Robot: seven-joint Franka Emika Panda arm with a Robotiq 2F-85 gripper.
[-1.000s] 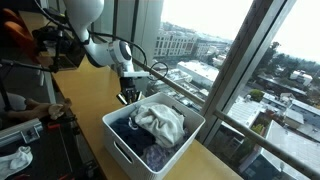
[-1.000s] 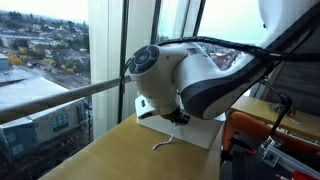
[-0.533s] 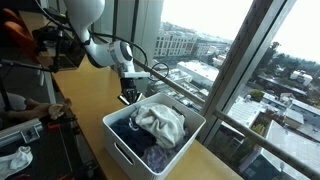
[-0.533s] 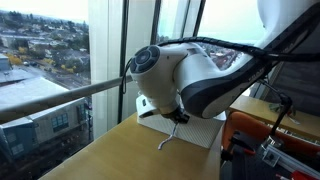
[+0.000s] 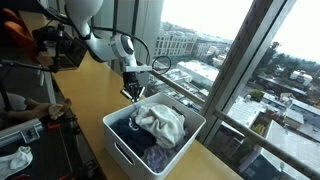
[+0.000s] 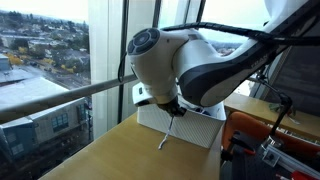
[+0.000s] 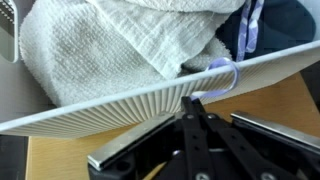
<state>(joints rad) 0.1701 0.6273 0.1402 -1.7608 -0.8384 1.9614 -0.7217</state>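
Hanging from the tightly closed jaws of a white robot arm, a thin pale cord drops toward the wooden tabletop in an exterior view, just in front of a white plastic basket. Whether its lower end touches the wood cannot be told. The jaws stand at the basket's outer wall, on the side nearer the arm, pinched on the cord's top end with no gap visible between them. In the wrist view a pale lilac loop curls over the ribbed rim directly above the jaws; it may be part of the same cord, though that is unclear. Inside the basket, from left to right in that view, lie a cream towel and dark blue clothes, heaped to the rim. Beyond, tall windows look over city rooftops. Judging from how things lie, the grasp looks made and the cord partly lifted, but it hangs outside the basket, perhaps joined to the laundry within. No brand, label or readable writing shows on the basket, the cloth or the arm.
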